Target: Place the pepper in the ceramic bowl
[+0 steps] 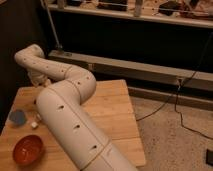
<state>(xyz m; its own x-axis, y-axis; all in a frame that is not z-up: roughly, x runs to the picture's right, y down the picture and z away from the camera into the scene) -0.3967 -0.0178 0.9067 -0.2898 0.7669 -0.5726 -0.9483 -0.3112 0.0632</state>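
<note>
- My gripper [39, 80] sat low over the table's [111, 102] far-left side, largely masked by the arm [70, 117], jaws spread wide.
- I couldn't spot the pepper behind that arm.
- The ceramic bowl [27, 150] stood near-left.

Lab or workshop: wooden table [115, 110], floor cables [176, 102], metal racking [150, 19].
</note>
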